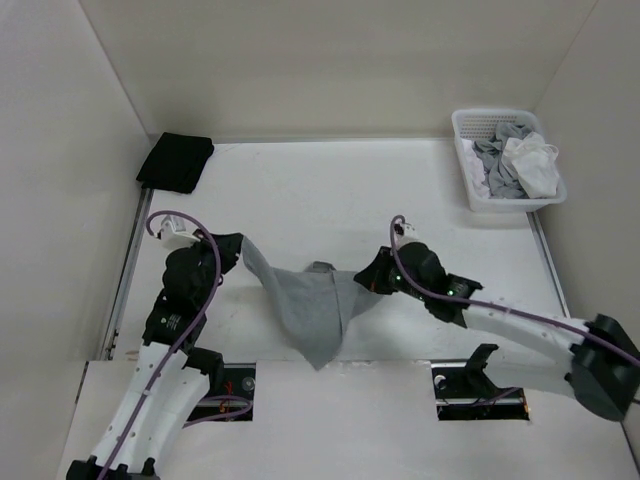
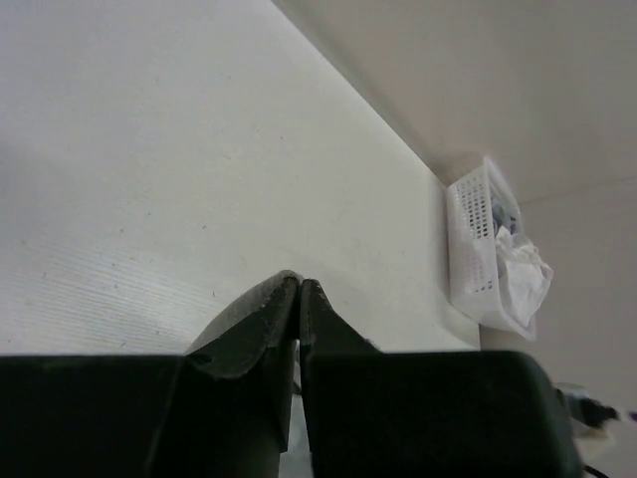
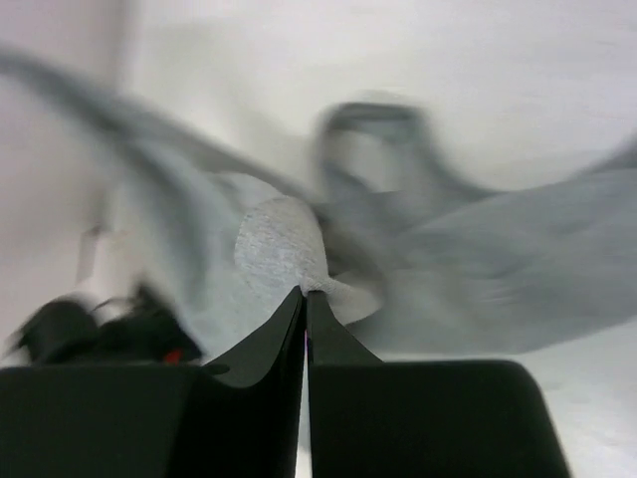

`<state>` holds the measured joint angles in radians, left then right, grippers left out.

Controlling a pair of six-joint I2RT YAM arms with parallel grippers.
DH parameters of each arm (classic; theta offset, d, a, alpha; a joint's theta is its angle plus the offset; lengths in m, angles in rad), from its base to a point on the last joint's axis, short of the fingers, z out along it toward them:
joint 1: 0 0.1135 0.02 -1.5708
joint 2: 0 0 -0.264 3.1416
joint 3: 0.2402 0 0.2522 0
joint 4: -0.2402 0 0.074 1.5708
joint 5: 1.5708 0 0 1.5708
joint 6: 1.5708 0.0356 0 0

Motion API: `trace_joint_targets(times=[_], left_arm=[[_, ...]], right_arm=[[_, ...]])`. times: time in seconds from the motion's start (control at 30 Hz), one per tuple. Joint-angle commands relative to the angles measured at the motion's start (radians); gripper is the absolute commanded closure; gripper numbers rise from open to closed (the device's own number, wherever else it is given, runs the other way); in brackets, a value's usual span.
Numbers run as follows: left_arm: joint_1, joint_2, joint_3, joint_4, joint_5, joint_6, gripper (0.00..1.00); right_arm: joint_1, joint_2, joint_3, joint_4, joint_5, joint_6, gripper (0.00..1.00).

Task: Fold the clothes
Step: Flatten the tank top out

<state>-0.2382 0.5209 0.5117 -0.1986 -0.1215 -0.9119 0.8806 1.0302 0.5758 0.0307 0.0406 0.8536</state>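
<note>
Left gripper (image 1: 236,254): jaws pressed together on 1 corner of the plain mid-grey soft fabric shirt (image 1: 310,305).
Right gripper (image 1: 368,279): jaws pinched tight on the opposite corner.
Shirt: stretched between the 2 grippers, long axis left-right, tapering to 1 point aimed at the near edge of the white table (image 1: 330,190).
Far corners: white plastic basket (image 1: 466,165) right, black square cloth (image 1: 177,160) left.

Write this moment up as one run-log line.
phase: two-arm grasp | left fingers: shut on grey shirt corner | right fingers: shut on opposite edge | shirt: bunched, sagging between both arms
</note>
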Motion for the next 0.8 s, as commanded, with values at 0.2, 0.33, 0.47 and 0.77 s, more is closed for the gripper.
trace_joint_targets(times=[0.2,0.33,0.47,0.77], left_arm=[[0.009,0.076,-0.041,0.073,-0.007,0.005,0.98],[0.009,0.083,-0.067,0.076,-0.007,0.004,0.98],[0.003,0.061,-0.111,0.057,-0.004,-0.010,0.98],[-0.016,0.034,-0.171,0.047,0.017,-0.005,0.98]], right_arm=[[-0.304,0.566,0.165,0.290,-0.117,-0.042,0.98],[-0.389,0.752,0.413,0.270,-0.119,-0.054,0.98],[-0.403,0.791,0.591,0.200,-0.104,-0.086,0.70],[-0.268,0.377,0.107,0.144,0.123,-0.133,0.82]])
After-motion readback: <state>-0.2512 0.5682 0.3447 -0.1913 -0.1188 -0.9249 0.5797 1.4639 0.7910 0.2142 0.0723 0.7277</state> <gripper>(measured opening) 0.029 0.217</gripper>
